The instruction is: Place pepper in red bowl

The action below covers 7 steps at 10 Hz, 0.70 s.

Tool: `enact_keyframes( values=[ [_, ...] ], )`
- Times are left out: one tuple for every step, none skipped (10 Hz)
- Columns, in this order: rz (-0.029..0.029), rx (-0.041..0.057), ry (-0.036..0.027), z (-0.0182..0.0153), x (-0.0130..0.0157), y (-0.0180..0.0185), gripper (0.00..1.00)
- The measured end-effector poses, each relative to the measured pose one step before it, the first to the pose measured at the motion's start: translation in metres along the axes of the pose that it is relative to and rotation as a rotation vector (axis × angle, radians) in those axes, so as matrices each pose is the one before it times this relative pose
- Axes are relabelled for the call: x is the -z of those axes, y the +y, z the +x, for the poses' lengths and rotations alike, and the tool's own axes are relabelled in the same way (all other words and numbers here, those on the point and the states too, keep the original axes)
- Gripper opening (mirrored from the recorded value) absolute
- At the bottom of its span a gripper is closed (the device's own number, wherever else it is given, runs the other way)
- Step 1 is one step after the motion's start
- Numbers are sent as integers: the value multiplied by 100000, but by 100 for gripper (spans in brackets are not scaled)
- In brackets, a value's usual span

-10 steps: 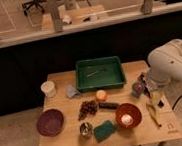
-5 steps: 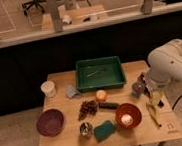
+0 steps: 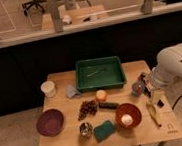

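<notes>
The pepper (image 3: pixel 136 88), small, rounded and dull red-purple, is at the right side of the wooden table (image 3: pixel 68 143), right at the tip of my gripper (image 3: pixel 143 83). It rests on the table and is not held. My gripper comes in from the white arm (image 3: pixel 177 66) on the right. The red bowl (image 3: pixel 128 115), orange-red, stands in front of the pepper toward the table's near edge and has a small white item (image 3: pixel 126 119) in it.
A green tray (image 3: pixel 99 72) stands at the back. An orange ball (image 3: pixel 101 95), dark grapes (image 3: pixel 87 109), a green sponge (image 3: pixel 104 130), a metal cup (image 3: pixel 85 129), a purple bowl (image 3: pixel 50 122), a white cup (image 3: pixel 48 88), a bluish-grey item (image 3: pixel 73 92) and a long yellow item (image 3: pixel 153 113) share the table.
</notes>
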Motion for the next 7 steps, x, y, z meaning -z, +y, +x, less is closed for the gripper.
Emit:
enact_keyframes(
  values=[
    [794,-872,-4402,463,-418,-176,80],
    [1028,-895,-3644,489,-652,-247,80],
    [654,-229,-1549,207,-1029,-291,80],
    [74,-381,-998,328,-1173,-225,80],
    [-71,-859,-1660,466,-1622,-385,80],
    [60,-963,-1308,434,-1395,-379,80],
    [211,-886,-1111,307,-1035,-445,80]
  ],
)
